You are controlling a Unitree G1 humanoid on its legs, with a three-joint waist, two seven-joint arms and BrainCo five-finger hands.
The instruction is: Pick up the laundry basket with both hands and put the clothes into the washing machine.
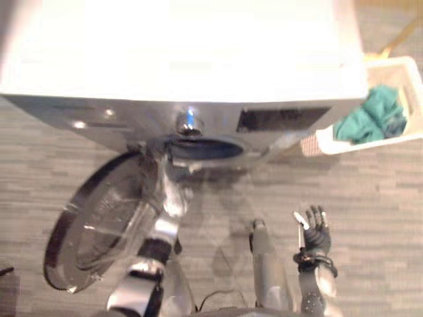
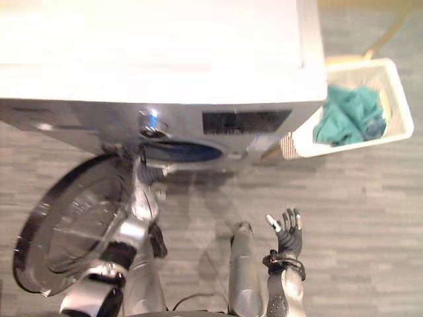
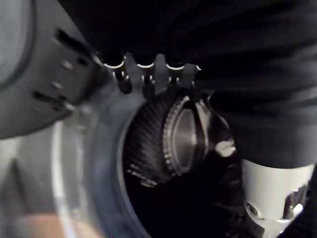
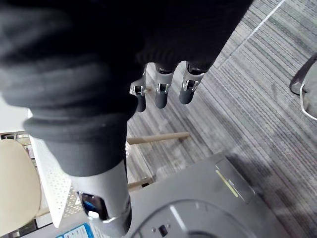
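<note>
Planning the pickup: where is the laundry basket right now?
In both eye views the laundry basket stands at upper right, on the robot's right, beside the washing machine's right side, green clothes inside, well beyond the open right hand.

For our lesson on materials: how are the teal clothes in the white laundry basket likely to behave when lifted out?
The teal clothes lie crumpled, so they are probably floppy and would sag from the fingers. Bunched in one heap in the laundry basket, pieces may come up tangled together.
</note>
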